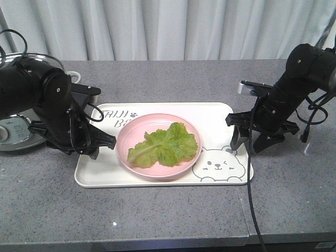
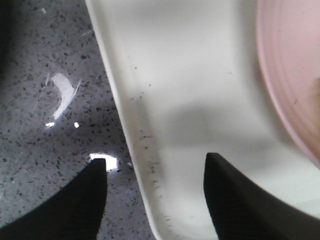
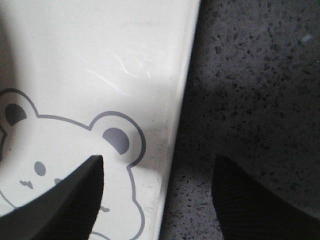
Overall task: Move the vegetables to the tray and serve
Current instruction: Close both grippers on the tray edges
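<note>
A: While our left fingers [image 2: 75,210] stand apart, what sits between them?
B: The tray's [image 2: 190,75] left rim: one finger over the speckled grey table [image 2: 45,100], the other over the cream floor, holding nothing.
A: And our right fingers [image 3: 65,200]?
B: Spread wide likewise, astride the right rim, one above the bear drawing [image 3: 75,150], one above the table. We cannot tell whether either pair touches the tray.
A: Where are the vegetables [image 1: 165,144]?
B: Crinkled green leaves lie on the pink plate [image 1: 131,134], which sits mid-tray, between our two pairs of fingers.
A: Beyond that?
B: A silver cooker [image 1: 13,131] stands on the table left of the tray; a pale curtain [image 1: 157,26] hangs behind.
</note>
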Robot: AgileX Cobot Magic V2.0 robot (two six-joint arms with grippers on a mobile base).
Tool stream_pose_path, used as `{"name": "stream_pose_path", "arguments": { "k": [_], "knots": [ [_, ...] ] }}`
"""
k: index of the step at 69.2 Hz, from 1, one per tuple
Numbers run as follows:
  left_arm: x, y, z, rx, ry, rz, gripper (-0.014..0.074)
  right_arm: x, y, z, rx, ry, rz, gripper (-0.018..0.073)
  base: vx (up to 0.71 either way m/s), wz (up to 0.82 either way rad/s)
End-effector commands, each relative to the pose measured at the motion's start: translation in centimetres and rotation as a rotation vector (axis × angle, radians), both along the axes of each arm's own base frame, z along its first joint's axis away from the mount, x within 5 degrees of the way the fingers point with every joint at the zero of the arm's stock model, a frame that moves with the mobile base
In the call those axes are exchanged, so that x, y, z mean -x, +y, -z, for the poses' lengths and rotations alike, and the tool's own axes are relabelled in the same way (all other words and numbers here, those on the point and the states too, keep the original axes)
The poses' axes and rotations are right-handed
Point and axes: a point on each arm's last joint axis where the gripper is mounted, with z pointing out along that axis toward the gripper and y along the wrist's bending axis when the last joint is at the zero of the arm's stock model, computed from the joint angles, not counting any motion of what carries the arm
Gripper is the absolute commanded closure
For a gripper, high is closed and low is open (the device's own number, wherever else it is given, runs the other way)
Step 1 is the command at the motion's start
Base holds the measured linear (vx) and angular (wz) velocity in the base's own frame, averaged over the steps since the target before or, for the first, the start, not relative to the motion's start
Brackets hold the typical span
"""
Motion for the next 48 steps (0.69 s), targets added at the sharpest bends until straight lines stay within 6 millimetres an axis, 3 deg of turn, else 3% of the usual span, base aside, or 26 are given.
{"name": "stream_pose_path", "arguments": {
  "k": [1,30,48],
  "knots": [
    [-0.1,-0.1,-1.0,0.025,-0.034,-0.016,0.0191,0.3,0.0,-2.7,-0.013,-0.080,-0.008,0.0108,0.00,0.00],
    [-0.5,-0.5,0.7,0.029,0.012,-0.022,0.0192,0.1,-0.3,-2.5,0.027,-0.089,-0.016,0.0108,0.00,0.00],
    [-0.6,-0.5,1.2,0.021,0.034,-0.023,0.0204,-0.1,-0.2,-0.5,0.026,-0.014,-0.026,0.0153,0.00,0.00]
  ]
}}
